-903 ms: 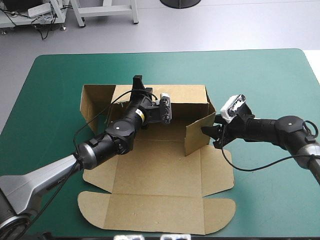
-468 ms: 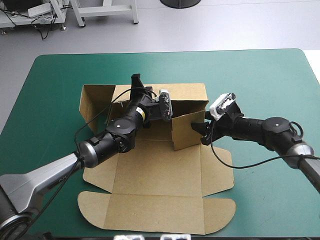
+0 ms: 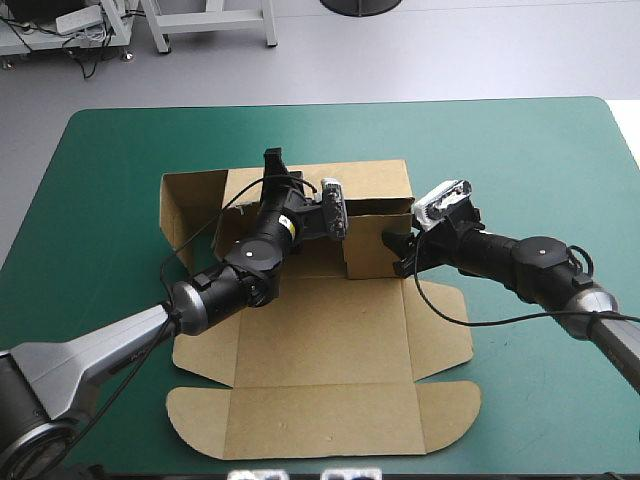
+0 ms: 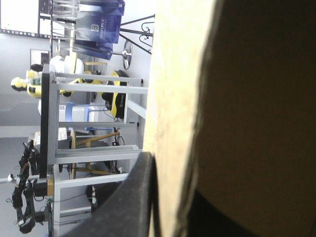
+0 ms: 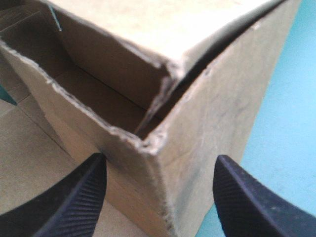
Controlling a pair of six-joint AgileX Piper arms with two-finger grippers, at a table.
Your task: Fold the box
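Brown board lies spread over the middle of the teal-green bench (image 3: 520, 140): this is the box (image 3: 320, 340), partly raised. Its base and the round-cornered lid (image 3: 320, 435) lie flat, the lid on the box's near side. Along the box's far side the rear wall (image 3: 375, 182) stands upright. At that wall's left end a side panel (image 3: 185, 205) stands up and angles toward the near side. At the right end the board is turned inward, and a panel (image 3: 372, 255) stands on the base with its face toward the near side.

The left gripper (image 3: 273, 166) sits at the rear wall's top edge, left of the wall's middle. Its black fingers (image 4: 131, 197) are all but closed, with the board pinched between them.

The right gripper (image 3: 396, 254) is just outside the box's right end, at the inward-turned panel. It is partly open, one finger on each side of an upright corner of the folded board. Whether either finger touches the board cannot be told. The corner's edges look ragged, and a narrow gap shows between the sheets there.
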